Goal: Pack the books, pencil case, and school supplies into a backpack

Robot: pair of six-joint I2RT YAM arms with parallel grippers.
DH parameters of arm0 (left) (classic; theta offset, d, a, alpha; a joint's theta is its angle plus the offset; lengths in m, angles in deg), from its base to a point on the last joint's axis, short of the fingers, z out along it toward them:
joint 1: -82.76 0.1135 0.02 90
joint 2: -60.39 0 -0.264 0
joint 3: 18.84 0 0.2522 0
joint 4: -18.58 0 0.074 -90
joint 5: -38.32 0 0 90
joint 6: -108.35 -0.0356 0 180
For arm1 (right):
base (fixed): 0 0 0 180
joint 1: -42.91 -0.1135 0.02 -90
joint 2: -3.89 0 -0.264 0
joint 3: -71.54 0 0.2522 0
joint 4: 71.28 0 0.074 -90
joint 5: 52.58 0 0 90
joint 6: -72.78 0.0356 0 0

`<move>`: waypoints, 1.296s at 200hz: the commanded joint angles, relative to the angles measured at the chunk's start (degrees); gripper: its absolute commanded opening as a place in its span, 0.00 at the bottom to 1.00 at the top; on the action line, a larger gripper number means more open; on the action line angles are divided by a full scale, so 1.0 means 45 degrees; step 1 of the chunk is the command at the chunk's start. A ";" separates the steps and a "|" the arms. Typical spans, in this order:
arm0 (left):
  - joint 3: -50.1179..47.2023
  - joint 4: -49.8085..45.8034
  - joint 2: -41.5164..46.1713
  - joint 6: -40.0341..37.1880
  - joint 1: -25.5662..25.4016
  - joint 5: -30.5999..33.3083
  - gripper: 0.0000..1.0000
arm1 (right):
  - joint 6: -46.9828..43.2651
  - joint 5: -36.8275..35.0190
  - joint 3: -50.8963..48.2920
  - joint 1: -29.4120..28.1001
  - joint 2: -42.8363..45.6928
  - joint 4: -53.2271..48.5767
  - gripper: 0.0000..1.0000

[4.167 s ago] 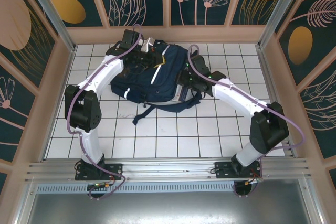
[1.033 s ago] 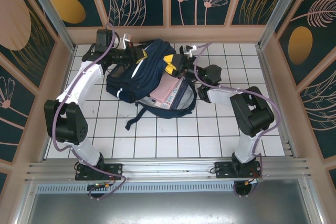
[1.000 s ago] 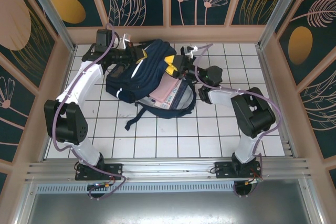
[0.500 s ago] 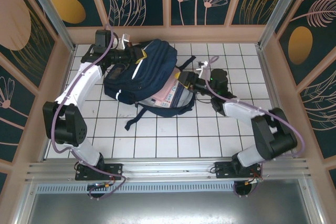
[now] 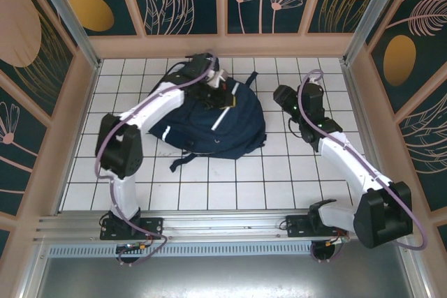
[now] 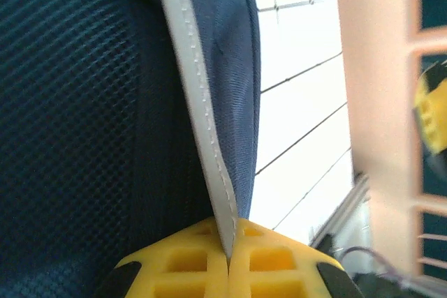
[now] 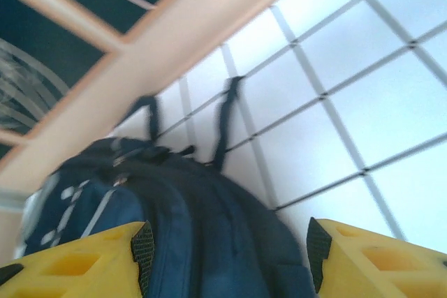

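On the white tiled worktop point(image 5: 230, 186) lay a navy fabric backpack point(image 5: 209, 120); left jaws clamped its white stripe point(image 6: 202, 123), right jaws stood apart, empty

**Desk:** How's the light on your feeds?

**Me:** The overhead view is bright and even, lit from above. The white tiles point(image 5: 230, 172) bounce plenty, and I see only soft shadows hugging the backpack point(image 5: 209, 120) and the arms point(image 5: 150, 106). It's sharp, though the frame posts point(image 5: 66, 15) lean outward at the edges.

**Desk:** Wrist cameras?

**Me:** Left wrist sits too close. The mesh point(image 6: 70, 102) is fairly crisp, but the right gripper is soft and the tiles beyond are blown out white. Right wrist is smeared all over: grout lines point(image 7: 335, 123), the backpack and the right gripper point(image 7: 227, 263) all look blurred to me.
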 commanded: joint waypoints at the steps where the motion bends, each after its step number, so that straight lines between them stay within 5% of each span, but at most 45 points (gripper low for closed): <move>1: 0.0928 -0.1424 0.0305 -0.1811 -0.0893 -0.0154 0.02 | -0.0073 -0.0742 0.0066 0.0672 -0.0152 -0.1204 0.61; 23: 0.0114 -0.1680 0.0572 -0.2214 -0.0971 0.0293 0.14 | -0.0285 -0.0070 0.0164 0.0798 -0.0710 -0.1224 0.61; 44: -0.0572 -0.1990 0.1292 -0.2478 -0.0945 0.2121 0.30 | -0.0522 0.0535 0.0344 0.0787 -0.1360 -0.1140 0.63; 80: -0.3282 -0.0466 0.4472 -0.1194 -0.0109 0.4081 0.47 | -0.0966 0.1055 0.1014 0.0768 -0.2534 -0.0784 0.64; 125: -0.8988 0.1685 0.8871 0.1765 0.2629 0.4327 0.43 | -0.1540 0.2657 0.4053 0.0728 -0.5898 -0.1899 0.64; 164: -1.3167 0.4038 0.9609 0.3387 0.4428 0.3211 0.30 | -0.1603 0.3334 0.6419 0.0749 -0.8526 -0.2637 0.64; 189: -1.3416 0.4813 0.8435 0.3092 0.4606 0.3315 0.26 | -0.1575 0.3049 0.6847 0.0678 -0.9108 -0.2895 0.61; 259: -1.2276 0.7043 0.5240 0.2794 0.3916 0.1905 0.32 | -0.1406 0.0272 0.4265 0.0186 -0.5452 -0.3161 0.62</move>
